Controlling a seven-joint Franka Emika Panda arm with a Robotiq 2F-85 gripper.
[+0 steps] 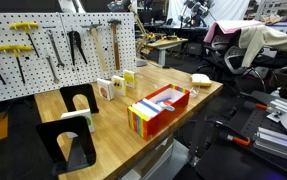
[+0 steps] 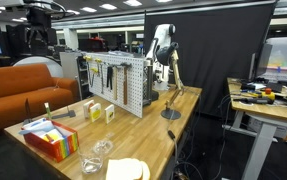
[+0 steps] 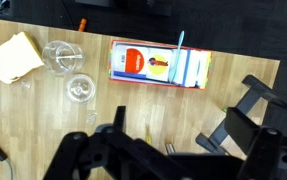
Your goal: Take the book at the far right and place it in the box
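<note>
The robot's tool [image 3: 108, 135] hangs high over the wooden table [image 3: 183, 120]. In the wrist view it is only a dark mass along the bottom edge, and I cannot tell whether its jaws are apart or together. Nothing appears to be held in it. In an exterior view the white arm [image 2: 163, 45] stands raised at the far end of the table, well clear of everything on it.

In the wrist view, black bent-metal bookends [image 3: 245, 115] lie just beside the tool. Further out lies the box [image 3: 193, 68], long and red-walled, flat on the table, and an exterior view shows one end of it striped yellow, blue and red [image 1: 148, 118]. Beside the box in the wrist view are two clear glass pieces [image 3: 58, 55], and past them a pale yellow pad [image 3: 15, 58] lies near the table's end.

The book [image 1: 129, 77], small with a yellow cover, stands upright in an exterior view at the end of a short row of little books. The row runs along the back of the table in front of the pegboard [image 1: 53, 45] hung with hand tools. The book is apart from the box and well apart from the tool. Next to it in the row stands another yellow book, then a white one [image 1: 117, 86].
</note>
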